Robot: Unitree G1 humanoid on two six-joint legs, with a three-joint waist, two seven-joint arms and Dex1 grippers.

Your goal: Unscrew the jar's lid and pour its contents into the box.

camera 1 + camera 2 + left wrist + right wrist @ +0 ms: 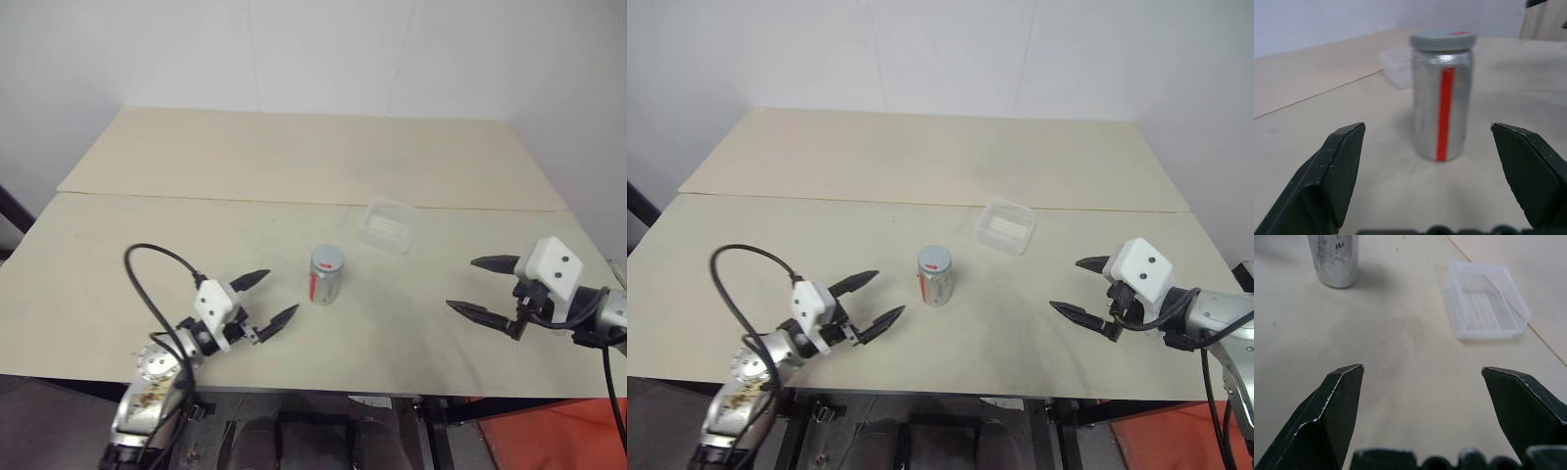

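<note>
Near the centre of the head view stands the jar, upright on the worktop, lid still on; nothing is started. Lower left, the left pincer gapes empty; lower right, the right pincer likewise. Left wrist view: silvery jar, red stripe, mid-frame. Right wrist view: clear box, empty, upper right.

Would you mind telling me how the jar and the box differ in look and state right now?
The jar is silvery and opaque with a red stripe; the box is clear plastic. The jar stands tall and cylindrical, while the box is shallow and rectangular with rounded corners. The jar is closed by its grey lid; the box lies open-topped. Both rest on the table, untouched by either end effector.
</note>
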